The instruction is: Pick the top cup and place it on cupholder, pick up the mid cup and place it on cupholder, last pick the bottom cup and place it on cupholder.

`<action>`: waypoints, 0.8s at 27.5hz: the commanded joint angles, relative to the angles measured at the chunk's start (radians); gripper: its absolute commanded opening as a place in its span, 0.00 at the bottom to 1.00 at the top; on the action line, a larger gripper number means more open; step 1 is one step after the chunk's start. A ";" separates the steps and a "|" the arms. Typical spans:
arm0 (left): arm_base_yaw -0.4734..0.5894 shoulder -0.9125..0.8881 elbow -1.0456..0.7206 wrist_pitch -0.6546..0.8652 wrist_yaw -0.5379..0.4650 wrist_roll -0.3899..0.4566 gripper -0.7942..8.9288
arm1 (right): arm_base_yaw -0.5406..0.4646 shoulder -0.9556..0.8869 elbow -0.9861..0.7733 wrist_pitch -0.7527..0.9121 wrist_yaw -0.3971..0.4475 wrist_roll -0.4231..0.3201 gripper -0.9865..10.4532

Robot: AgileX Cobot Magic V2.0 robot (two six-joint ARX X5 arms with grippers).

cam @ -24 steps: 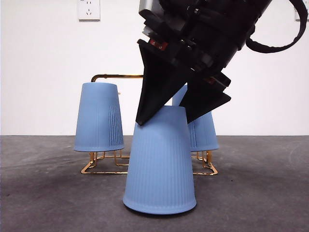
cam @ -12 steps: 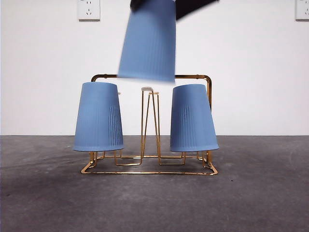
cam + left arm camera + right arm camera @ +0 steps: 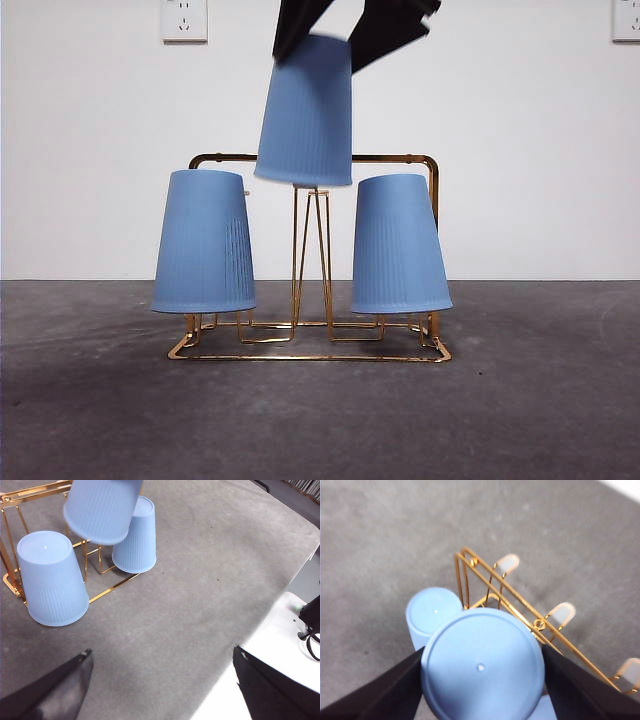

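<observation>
Nearest to me lies bare dark grey counter (image 3: 520,420), with nothing standing on its front stretch. Behind it, at the middle of the front view, sits the shiny gold wire cupholder (image 3: 310,355), its arched handle spanning the frame's centre. Two ribbed pale blue plastic cups already hang upside down on its outer pegs, one at centre left (image 3: 204,242) and one at centre right (image 3: 399,245), mouths down so they seem to sit steady on the pegs.

Between them the thin middle peg (image 3: 308,260) stands bare. Directly above it, at upper centre, the right hand (image 3: 345,25) clamps a third ribbed blue cup (image 3: 306,110) by its closed base, inverted and slightly tilted, its rim just over the peg's tip. I judge it is held so in order to slide down onto that peg.

The left hand (image 3: 162,687) waits over open counter, spread wide and empty.
</observation>
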 commanded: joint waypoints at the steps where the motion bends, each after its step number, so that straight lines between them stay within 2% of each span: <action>1: -0.007 0.005 0.010 0.010 0.002 -0.005 0.53 | -0.002 0.053 0.020 0.015 -0.010 -0.009 0.34; 22: -0.007 0.005 0.010 0.009 0.002 -0.006 0.53 | -0.030 0.230 0.019 0.016 -0.036 -0.016 0.37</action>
